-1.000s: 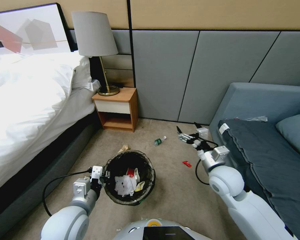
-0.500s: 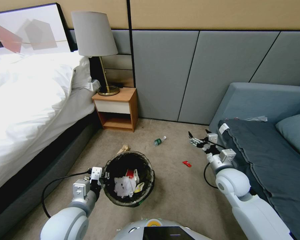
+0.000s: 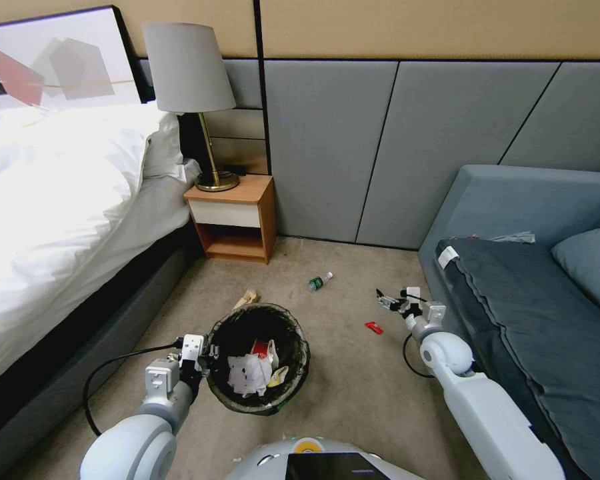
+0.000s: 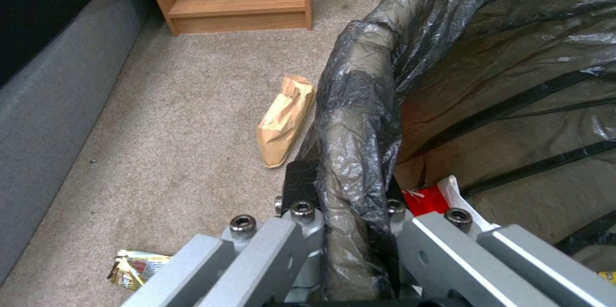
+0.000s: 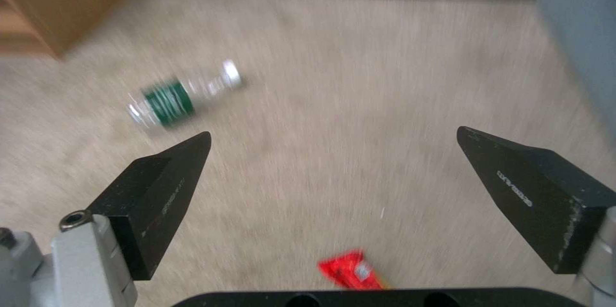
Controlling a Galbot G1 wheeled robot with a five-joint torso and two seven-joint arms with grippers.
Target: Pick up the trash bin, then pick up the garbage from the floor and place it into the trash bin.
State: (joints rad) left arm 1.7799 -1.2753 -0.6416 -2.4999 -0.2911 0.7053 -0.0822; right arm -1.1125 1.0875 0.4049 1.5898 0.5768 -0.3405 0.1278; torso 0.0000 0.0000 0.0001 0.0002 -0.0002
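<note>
The trash bin [image 3: 299, 347], lined with a dark bag, holds white wads and red and yellow wrappers. My left gripper [image 3: 205, 353] is shut on its near-left rim; the left wrist view shows the left gripper [image 4: 346, 213] clamped over the bagged rim [image 4: 359, 105]. My right gripper [image 3: 388, 299] hangs open low over the carpet, just beyond a red wrapper [image 3: 373, 327]. In the right wrist view the right gripper [image 5: 334, 138] is wide open, with the red wrapper [image 5: 350, 271] below it and a green-labelled bottle [image 5: 173, 102] off to one side. The bottle [image 3: 320, 282] lies farther back.
A tan paper scrap [image 3: 248, 297] lies behind the bin, also seen as the tan scrap [image 4: 286, 119]. A yellow wrapper [image 4: 138, 268] lies near the bed base. The nightstand [image 3: 237, 217] stands at the back, the bed [image 3: 60, 220] on the left, the grey sofa [image 3: 533, 293] on the right.
My right arm has drawn back and lowered, bringing the open gripper down near the red wrapper. The left gripper and the bin have barely moved.
</note>
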